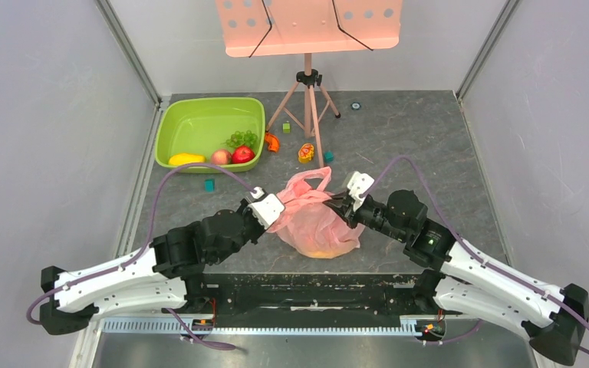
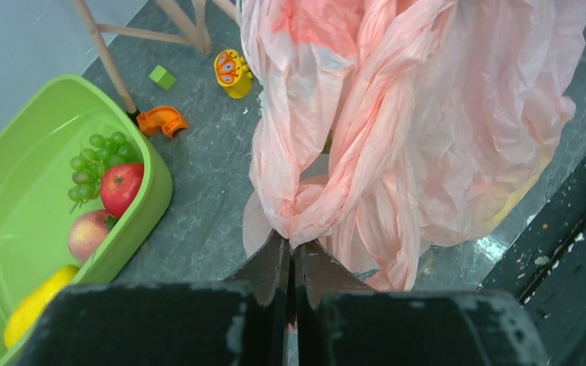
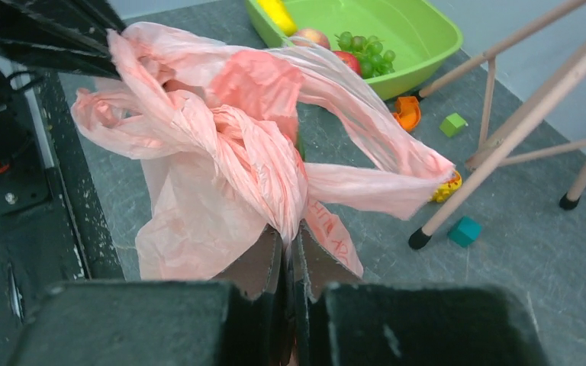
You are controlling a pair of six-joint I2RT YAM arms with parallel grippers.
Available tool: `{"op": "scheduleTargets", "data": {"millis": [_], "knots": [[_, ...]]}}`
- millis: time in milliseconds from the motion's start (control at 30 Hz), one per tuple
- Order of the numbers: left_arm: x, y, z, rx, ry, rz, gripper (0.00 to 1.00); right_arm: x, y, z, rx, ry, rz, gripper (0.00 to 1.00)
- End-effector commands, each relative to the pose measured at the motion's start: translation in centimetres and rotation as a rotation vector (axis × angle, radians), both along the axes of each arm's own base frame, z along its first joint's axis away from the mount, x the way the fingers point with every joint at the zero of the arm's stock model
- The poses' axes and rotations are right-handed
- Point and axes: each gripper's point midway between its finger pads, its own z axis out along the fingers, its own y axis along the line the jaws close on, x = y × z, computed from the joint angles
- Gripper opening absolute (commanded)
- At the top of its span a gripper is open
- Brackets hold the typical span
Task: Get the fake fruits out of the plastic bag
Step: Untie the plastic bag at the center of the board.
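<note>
The lime-green basin [image 1: 170,123] is placed at 10 o'clock from the plastic bag [image 1: 316,222], which is found in the middle. The bag is pinched at 9 o'clock by the left gripper [image 2: 291,248] and at 3 o'clock by the right gripper [image 3: 290,238] (both jaws closed on the film). A yellow fruit [image 1: 186,159], a red apple [image 1: 242,154] and a peach [image 1: 220,157] are seen in the basin.
</note>
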Motion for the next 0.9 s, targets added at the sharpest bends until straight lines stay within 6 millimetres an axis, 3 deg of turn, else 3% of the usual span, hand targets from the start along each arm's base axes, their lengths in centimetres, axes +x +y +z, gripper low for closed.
{"op": "scheduleTargets", "data": {"millis": [0, 333, 567, 633, 700, 767, 867], "knots": [[0.8, 1.4, 1.6, -0.143, 0.037, 0.161, 0.02, 1.8, -1.3, 2.8, 0.176, 0.022, -0.128, 0.0], [0.9, 4.6, 0.3, -0.383, 0.116, 0.366, 0.02, 4.3, -5.2, 3.2, 0.464, 0.158, -0.331, 0.0], [0.1, 4.6, -0.9, -0.509, 0.161, 0.339, 0.02, 4.0, -4.5, 2.3, 0.469, 0.189, -0.285, 0.09], [0.0, 4.2, -1.2, -0.501, 0.166, 0.323, 0.02, 3.4, -3.8, 2.1, 0.44, 0.172, -0.232, 0.22], [-0.1, 3.8, -1.4, -0.488, 0.161, 0.299, 0.02, 2.8, -3.3, 2.2, 0.389, 0.123, -0.174, 0.52], [-0.1, 3.5, -1.3, -0.473, 0.151, 0.278, 0.02, 2.4, -3.0, 2.3, 0.33, 0.064, -0.128, 0.74], [-0.1, 3.3, -1.2, -0.461, 0.137, 0.265, 0.02, 2.1, -2.7, 2.3, 0.213, -0.017, -0.075, 0.87]]}}
